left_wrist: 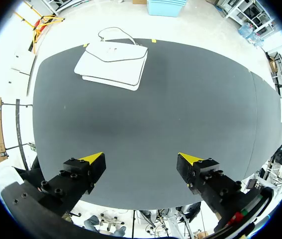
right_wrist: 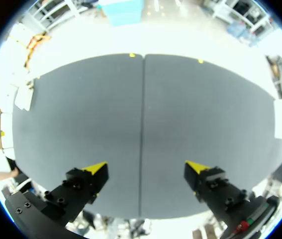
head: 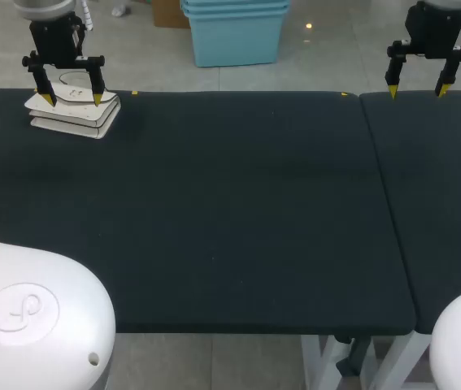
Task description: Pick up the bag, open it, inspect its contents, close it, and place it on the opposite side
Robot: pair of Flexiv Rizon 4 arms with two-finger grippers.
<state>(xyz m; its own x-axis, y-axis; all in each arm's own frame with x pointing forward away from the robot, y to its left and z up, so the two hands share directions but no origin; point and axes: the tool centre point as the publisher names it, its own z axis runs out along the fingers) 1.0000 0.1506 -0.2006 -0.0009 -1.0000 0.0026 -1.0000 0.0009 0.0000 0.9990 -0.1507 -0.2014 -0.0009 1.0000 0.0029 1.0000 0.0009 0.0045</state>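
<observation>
Bag (head: 74, 114), white and lying flat, sat at the far left corner of the dark table (head: 230, 211). The left gripper (head: 71, 99) hung high over the bare table in front of it, fingers spread wide and holding nothing. The right gripper (head: 417, 91) hung over the table's seam, fingers apart too, nothing between them.

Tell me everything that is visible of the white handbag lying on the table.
The white handbag lies flat on the black table, near its far left corner. It looks like smooth leather, with dark edging along the seams. Its front flap is folded down, so it appears closed. A thin strap loops out beyond it toward the table's edge. Seen from the side, it shows stacked layers. Only the table touches it; the left gripper, fingers open, is apart from it.
</observation>
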